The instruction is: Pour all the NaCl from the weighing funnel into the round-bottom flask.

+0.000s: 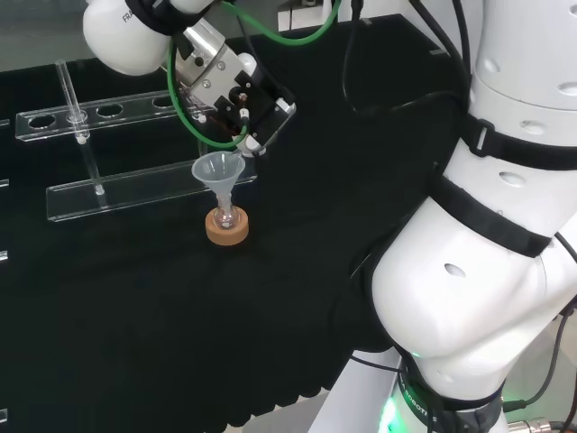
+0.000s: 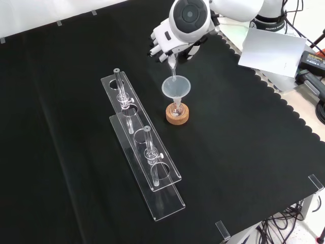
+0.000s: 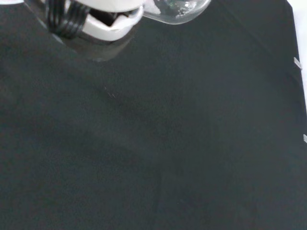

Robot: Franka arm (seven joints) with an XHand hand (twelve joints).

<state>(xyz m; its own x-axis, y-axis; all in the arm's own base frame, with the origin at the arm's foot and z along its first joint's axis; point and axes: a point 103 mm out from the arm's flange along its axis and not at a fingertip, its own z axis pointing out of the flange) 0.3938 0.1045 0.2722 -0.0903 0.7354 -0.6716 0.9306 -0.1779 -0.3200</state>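
Observation:
A small clear round-bottom flask (image 1: 226, 216) (image 2: 176, 108) stands on a cork ring (image 1: 227, 229) (image 2: 177, 115) near the middle of the cloth. A clear conical funnel (image 1: 217, 171) (image 2: 176, 87) sits in its neck. My hand (image 1: 239, 95) (image 2: 170, 43) hovers just above it, fingers curled round a clear glass weighing funnel (image 2: 173, 68) (image 3: 177, 9). That piece is tilted, with its thin spout pointing down into the funnel's mouth. In the wrist view its rounded glass body shows beside a white part of the hand (image 3: 103, 24). I can see white powder inside the glass.
A clear plastic tube rack (image 1: 135, 189) (image 2: 142, 147) with two clear posts lies left of the flask in the front view. A white sheet (image 2: 271, 51) and cables lie beyond the cloth's scalloped edge (image 2: 284, 109) at the right.

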